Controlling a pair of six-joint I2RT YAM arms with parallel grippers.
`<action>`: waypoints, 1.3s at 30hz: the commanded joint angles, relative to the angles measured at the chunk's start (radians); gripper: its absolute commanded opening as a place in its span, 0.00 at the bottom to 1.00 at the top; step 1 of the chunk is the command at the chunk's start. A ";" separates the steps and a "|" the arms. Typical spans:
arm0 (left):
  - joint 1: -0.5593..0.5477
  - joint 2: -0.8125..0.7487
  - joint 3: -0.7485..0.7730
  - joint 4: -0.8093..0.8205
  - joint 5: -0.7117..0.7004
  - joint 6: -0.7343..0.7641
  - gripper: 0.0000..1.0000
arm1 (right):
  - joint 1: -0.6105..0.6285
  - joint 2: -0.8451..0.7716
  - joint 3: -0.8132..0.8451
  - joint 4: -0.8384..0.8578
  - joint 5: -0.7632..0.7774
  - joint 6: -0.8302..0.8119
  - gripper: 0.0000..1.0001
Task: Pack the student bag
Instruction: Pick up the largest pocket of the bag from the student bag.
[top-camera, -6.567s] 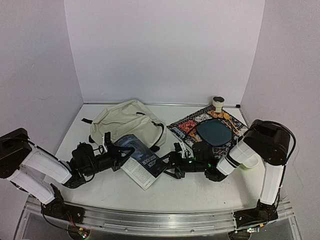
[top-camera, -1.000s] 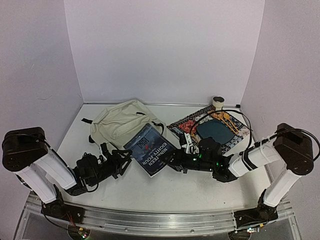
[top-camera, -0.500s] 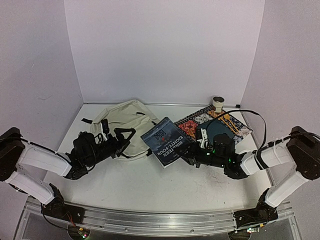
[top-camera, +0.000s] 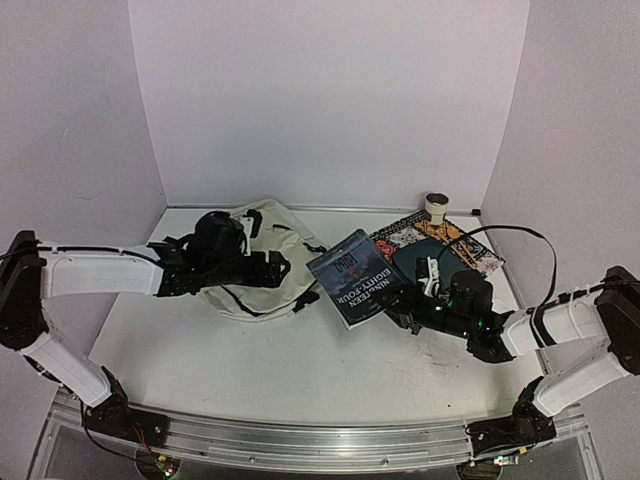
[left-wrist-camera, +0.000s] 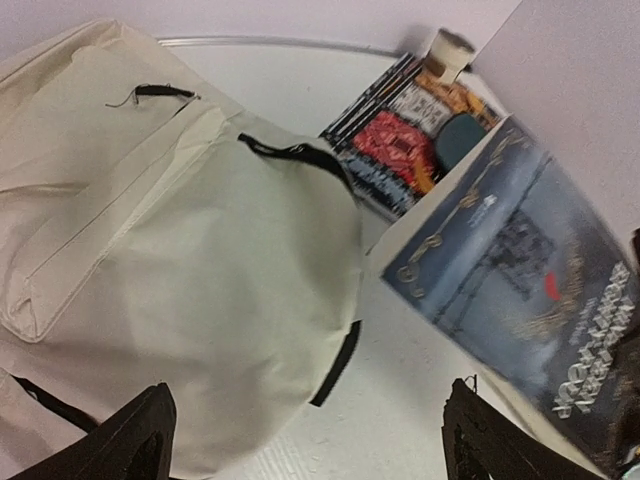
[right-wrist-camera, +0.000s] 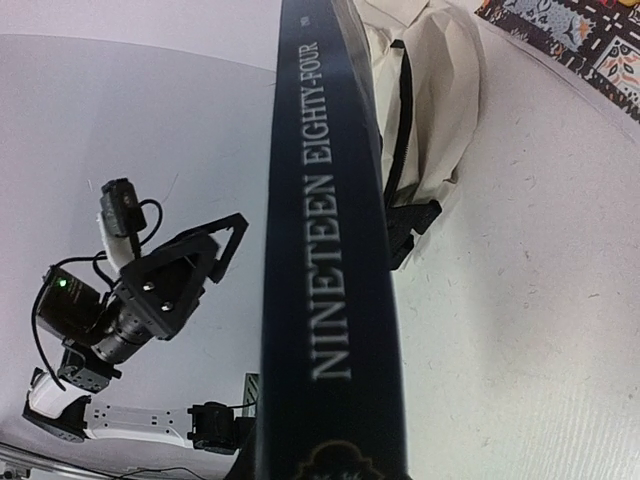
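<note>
The bag (left-wrist-camera: 200, 250) lies near the tabletop's (top-camera: 300, 370) back-left corner, no opening showing. The right gripper (top-camera: 398, 308) clamps the tilted book (top-camera: 355, 278) just beside it; the left gripper (left-wrist-camera: 305, 400) hovers wide above. Pushed now, the book likely jams against fabric.

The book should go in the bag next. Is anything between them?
Nothing lies on the table between the book and the bag. But the open left pincer hangs over the bag on the book's side, and the bag shows no open mouth.
</note>
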 joint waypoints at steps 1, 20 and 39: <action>0.003 0.149 0.118 -0.230 -0.051 0.170 0.94 | -0.012 -0.088 -0.008 0.798 0.021 -0.028 0.00; -0.046 0.422 0.343 -0.329 -0.159 0.336 0.94 | -0.028 -0.210 -0.036 0.665 0.030 -0.074 0.00; -0.049 0.409 0.426 -0.392 -0.319 0.325 0.52 | -0.028 -0.214 -0.022 0.637 0.022 -0.085 0.00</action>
